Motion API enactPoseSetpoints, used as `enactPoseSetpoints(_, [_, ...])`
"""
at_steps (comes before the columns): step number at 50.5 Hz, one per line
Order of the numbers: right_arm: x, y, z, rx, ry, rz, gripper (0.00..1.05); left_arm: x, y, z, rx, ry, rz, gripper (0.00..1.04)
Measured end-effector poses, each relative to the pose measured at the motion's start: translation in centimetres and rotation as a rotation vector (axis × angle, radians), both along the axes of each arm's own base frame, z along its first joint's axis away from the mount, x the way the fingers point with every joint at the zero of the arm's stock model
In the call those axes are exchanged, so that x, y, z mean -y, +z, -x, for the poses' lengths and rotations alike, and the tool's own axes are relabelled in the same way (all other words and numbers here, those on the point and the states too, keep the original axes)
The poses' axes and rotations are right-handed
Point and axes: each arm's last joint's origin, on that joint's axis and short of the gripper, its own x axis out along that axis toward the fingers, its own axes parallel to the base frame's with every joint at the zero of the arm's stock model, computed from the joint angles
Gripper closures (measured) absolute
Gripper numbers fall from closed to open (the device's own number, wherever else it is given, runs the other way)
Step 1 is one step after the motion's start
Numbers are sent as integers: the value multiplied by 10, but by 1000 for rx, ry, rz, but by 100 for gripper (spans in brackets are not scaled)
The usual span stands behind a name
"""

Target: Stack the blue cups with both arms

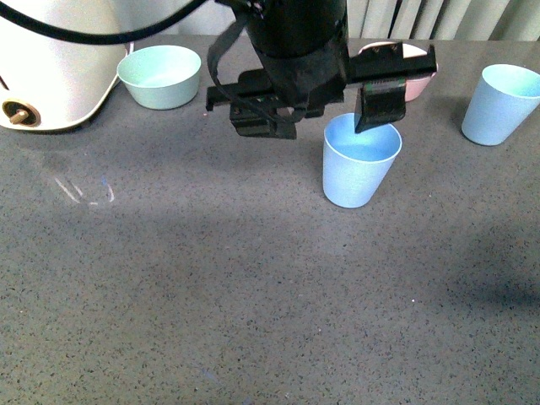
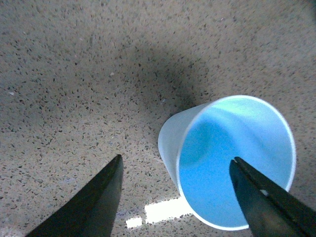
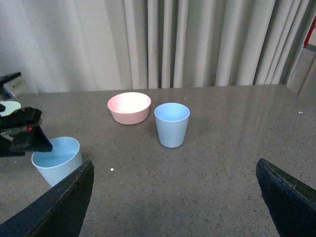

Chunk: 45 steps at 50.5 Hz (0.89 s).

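Gaping left pincer [image 2: 176, 158], seemingly astride cup [image 2: 222, 131] wall

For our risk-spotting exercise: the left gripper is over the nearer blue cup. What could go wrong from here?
1. The left gripper is open, one finger over the cup and one outside it; closing on the wall could tip or slide it.
2. The other cup stands beside the pink bowl; the open left gripper might bump that bowl.

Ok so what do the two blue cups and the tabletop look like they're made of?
The middle cup and the cup on the right: likely plastic, matte, going by thin rims and a soft, glare-free surface. The tabletop: grey speckled stone or a laminate copy, slightly glossy, since it mirrors bright patches.
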Motion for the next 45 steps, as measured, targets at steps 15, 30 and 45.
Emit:
enactPoseSetpoints(15, [0,0,0,0,0,0,9,-48,61,29,179,88,98,9])
enactPoseSetpoints(30, [0,0,0,0,0,0,9,-182,67,82,977,379,-103,47])
enactPoseSetpoints(45, [0,0,0,0,0,0,9,-230,36,149,1009,317,-169,103])
